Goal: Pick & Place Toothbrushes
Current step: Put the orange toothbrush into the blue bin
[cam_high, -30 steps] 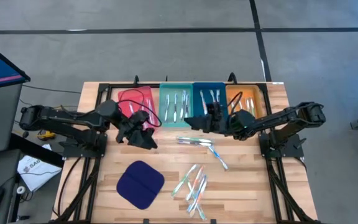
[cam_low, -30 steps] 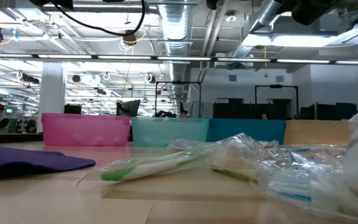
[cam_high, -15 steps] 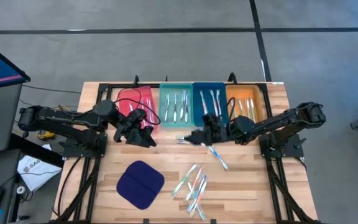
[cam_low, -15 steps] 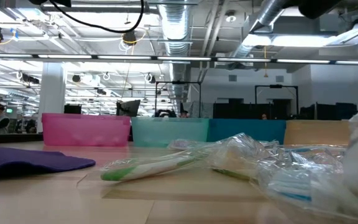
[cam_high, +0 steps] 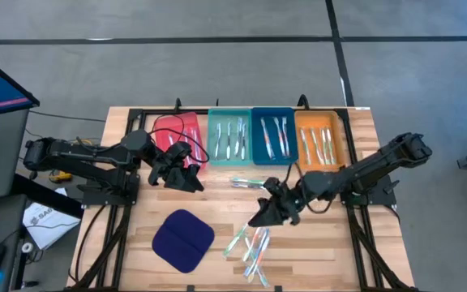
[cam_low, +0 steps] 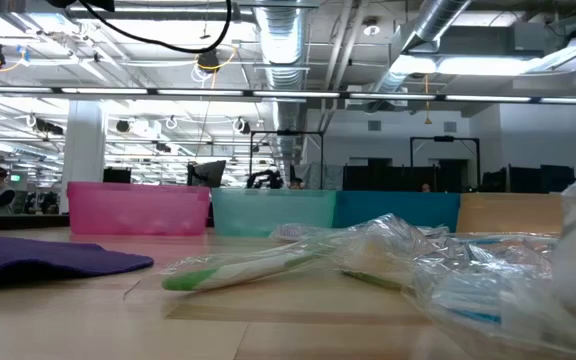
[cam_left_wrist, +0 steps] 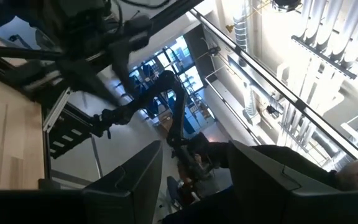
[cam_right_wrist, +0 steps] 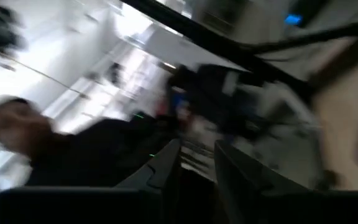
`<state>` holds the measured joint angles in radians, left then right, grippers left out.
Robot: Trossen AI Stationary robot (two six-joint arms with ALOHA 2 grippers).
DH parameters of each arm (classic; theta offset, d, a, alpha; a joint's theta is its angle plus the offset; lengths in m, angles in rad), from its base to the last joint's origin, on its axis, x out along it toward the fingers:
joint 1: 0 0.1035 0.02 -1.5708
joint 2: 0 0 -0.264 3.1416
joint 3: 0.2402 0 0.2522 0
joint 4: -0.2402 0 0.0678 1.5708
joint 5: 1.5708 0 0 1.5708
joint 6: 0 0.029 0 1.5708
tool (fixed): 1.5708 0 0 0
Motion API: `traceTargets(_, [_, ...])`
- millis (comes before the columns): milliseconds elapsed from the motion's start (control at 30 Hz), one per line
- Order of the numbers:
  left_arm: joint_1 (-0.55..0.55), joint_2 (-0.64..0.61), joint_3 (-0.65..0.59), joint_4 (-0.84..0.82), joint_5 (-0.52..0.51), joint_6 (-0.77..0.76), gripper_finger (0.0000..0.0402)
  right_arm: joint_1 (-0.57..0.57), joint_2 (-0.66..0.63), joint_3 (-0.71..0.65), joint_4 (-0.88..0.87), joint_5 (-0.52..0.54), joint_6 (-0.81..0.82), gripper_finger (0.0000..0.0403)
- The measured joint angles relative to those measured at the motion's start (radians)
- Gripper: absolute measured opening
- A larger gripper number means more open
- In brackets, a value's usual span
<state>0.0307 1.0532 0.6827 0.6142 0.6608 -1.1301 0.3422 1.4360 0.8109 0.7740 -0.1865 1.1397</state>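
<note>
Toothbrushes (cam_high: 252, 241) lay in two places: a loose heap near the middle of the surface's front edge, and sorted sets in the trays along the back edge, some in the teal tray (cam_high: 229, 118), some in the blue tray (cam_high: 272, 115), some in the orange tray (cam_high: 321, 122). More brushes rested together just in front of the teal and blue trays. The red tray (cam_high: 177, 124), partly behind the left arm, held a few too.

Right gripper (cam_high: 263, 216) hung high over the back end of the heap, beside the blue pad (cam_high: 182, 240) but apart from it. Its fingers (cam_right_wrist: 238, 163) stood slightly apart in the wrist view, with nothing seen between them; they touched no brush. Left gripper (cam_high: 186, 179) waited in front of the red tray, fingers (cam_left_wrist: 135, 177) parted and empty.

From the low view the brushes looked wrapped in clear crinkly film, so each was probably light, stiff in the stick but slippery at the skin, and apt to drag its neighbours along. A pinch across the middle of one handle, at the heap's edge, seemed the safest hold.
</note>
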Motion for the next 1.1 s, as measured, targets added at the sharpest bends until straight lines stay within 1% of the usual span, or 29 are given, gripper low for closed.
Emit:
traceTargets(100, [0.000, 0.000, 0.000, -0.001, 0.000, 0.004, 0.0177, -0.012, -0.031, 0.071, -0.270, 0.005, -0.100, 0.0079])
traceTargets(167, [0.000, 0.000, 0.000, -0.001, 0.000, 0.005, 0.0177, -0.024, -0.041, 0.151, -0.464, 0.005, -0.202, 0.0073])
traceTargets(233, [0.000, 0.000, 0.000, -0.001, 0.000, 0.005, 0.0177, -0.032, -0.041, 0.236, -0.656, 0.008, -0.367, 0.0071])
traceTargets(367, [0.000, 0.000, 0.000, -0.001, 0.000, 0.007, 0.0177, -0.028, -0.014, 0.382, -0.968, 0.007, -0.721, 0.0071])
traceTargets(433, [0.000, 0.000, 0.000, -0.002, -0.001, 0.007, 0.0177, -0.022, 0.002, 0.430, -1.117, 0.012, -0.842, 0.0071])
traceTargets(533, [-0.004, 0.000, 0.000, -0.002, -0.003, 0.026, 0.0177, -0.021, 0.026, 0.476, -1.294, 0.101, -0.929, 0.0071])
traceTargets(600, [-0.011, 0.000, 0.000, -0.003, -0.003, 0.026, 0.0177, -0.024, 0.049, 0.490, -1.374, 0.132, -0.958, 0.0071])
traceTargets(667, [-0.017, 0.000, 0.000, -0.003, -0.004, 0.026, 0.0177, -0.026, 0.074, 0.493, -1.417, 0.134, -0.981, 0.0072])
traceTargets(800, [-0.031, 0.000, 0.000, -0.005, -0.020, 0.026, 0.0177, -0.008, 0.140, 0.500, -1.409, 0.131, -0.973, 0.0072])
traceTargets(900, [-0.052, 0.000, 0.000, -0.005, -0.066, 0.027, 0.0177, 0.008, 0.208, 0.536, -1.435, 0.132, -0.982, 0.0072])
traceTargets(933, [-0.062, 0.000, 0.000, -0.005, -0.084, 0.028, 0.0177, 0.014, 0.230, 0.551, -1.460, 0.129, -1.013, 0.0072])
traceTargets(1000, [-0.084, 0.000, 0.000, -0.005, -0.132, 0.043, 0.0177, 0.027, 0.280, 0.591, -1.509, 0.124, -1.134, 0.0072])
traceTargets(1100, [-0.122, 0.000, 0.000, -0.006, -0.229, 0.065, 0.0177, 0.057, 0.340, 0.654, -1.609, 0.124, -1.414, 0.0072])
